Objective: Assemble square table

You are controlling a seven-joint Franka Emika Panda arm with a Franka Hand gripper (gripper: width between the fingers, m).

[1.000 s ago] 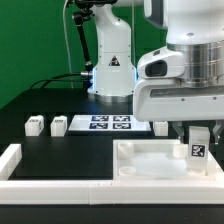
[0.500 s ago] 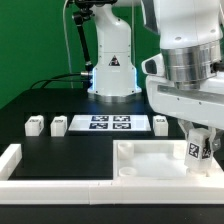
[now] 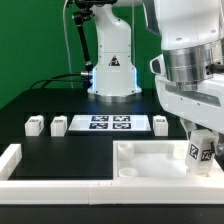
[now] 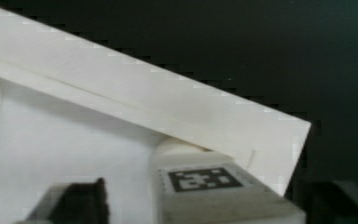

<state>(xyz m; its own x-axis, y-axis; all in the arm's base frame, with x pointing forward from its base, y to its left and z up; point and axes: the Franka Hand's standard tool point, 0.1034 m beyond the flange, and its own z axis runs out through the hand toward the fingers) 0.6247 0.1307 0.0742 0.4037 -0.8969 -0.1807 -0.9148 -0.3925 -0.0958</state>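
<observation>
The white square tabletop (image 3: pixel 140 160) lies at the front, toward the exterior view's right, inside the corner of the border rail. One white tagged leg (image 3: pixel 200 152) stands at its right corner, slightly tilted, its tag facing the camera. My gripper (image 3: pixel 202 158) hangs straight over this leg. In the wrist view the leg (image 4: pixel 211 185) sits between the two dark fingers (image 4: pixel 78 200), with a gap on each side, so the jaws are open around it. The tabletop's edge (image 4: pixel 87 90) runs slantwise across that view.
Two loose legs (image 3: pixel 34 125) (image 3: pixel 58 125) sit at the exterior view's left of the marker board (image 3: pixel 108 123), a third (image 3: pixel 161 124) at its right. The white border rail (image 3: pixel 60 185) runs along the front and up the left side. The arm's base (image 3: pixel 112 70) stands behind.
The jaws have spread apart and let go of the leg at the tabletop's right corner. The wrist has turned and shifted a little toward the exterior view's right.
</observation>
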